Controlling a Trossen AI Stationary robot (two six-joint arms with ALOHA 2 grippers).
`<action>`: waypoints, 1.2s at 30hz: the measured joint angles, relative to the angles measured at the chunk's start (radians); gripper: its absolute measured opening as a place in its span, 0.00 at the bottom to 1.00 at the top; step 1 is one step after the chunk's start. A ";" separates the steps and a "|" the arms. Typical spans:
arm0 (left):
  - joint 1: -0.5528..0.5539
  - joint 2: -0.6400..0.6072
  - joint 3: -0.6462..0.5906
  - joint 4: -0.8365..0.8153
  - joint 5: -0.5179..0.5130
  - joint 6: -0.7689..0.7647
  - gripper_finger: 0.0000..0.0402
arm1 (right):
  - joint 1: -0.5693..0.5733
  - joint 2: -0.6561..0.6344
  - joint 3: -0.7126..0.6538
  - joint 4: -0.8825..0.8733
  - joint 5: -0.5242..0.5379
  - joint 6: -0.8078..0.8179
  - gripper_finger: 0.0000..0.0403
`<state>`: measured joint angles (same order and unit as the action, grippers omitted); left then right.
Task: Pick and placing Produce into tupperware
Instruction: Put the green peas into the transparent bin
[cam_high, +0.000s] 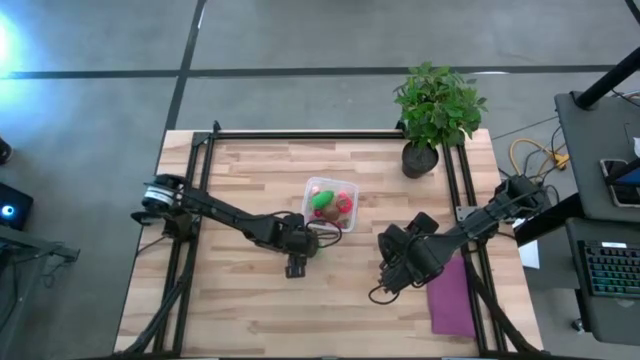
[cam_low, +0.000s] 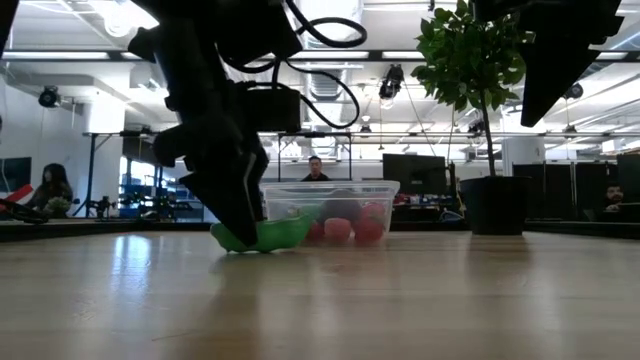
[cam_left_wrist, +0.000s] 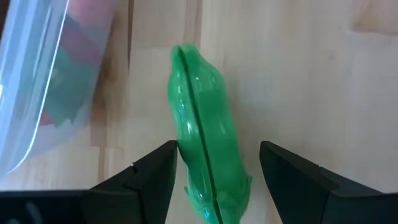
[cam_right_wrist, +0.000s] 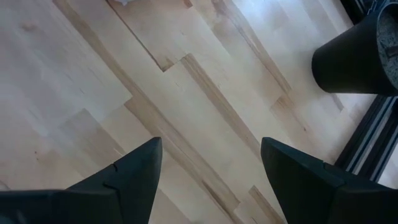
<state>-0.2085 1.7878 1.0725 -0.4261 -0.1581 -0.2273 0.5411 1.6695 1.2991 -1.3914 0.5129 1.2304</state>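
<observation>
Left gripper (cam_left_wrist: 214, 171) is spread wide, straddling a green oblong piece (cam_left_wrist: 202, 124) that lies flat on the table (cam_high: 250, 290), positioned for a grasp, the fingers not yet touching it. The piece sits just outside the tupperware (cam_high: 331, 203), at about 7 o'clock from it. The tupperware already holds green and red produce (cam_high: 334, 203). Right gripper (cam_right_wrist: 211, 180) waits at 4 o'clock, wide open and empty, near the purple cloth (cam_high: 450, 298).

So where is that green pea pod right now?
The green pea pod lies on the wooden table just outside the clear container, between the open fingers of the left hand, near the table's middle.
</observation>
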 joint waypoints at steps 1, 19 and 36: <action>0.000 0.002 0.000 0.000 0.000 0.001 0.53 | 0.000 0.000 0.000 0.000 0.000 0.000 0.66; 0.006 -0.051 0.065 0.020 -0.020 -0.001 0.26 | 0.000 0.000 0.000 0.007 0.003 -0.009 0.66; 0.276 -0.065 0.244 -0.097 -0.032 -0.011 0.33 | 0.000 0.000 -0.003 0.017 0.005 -0.024 0.66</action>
<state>0.0678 1.7226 1.3161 -0.5234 -0.1897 -0.2380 0.5411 1.6695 1.2961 -1.3743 0.5182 1.2064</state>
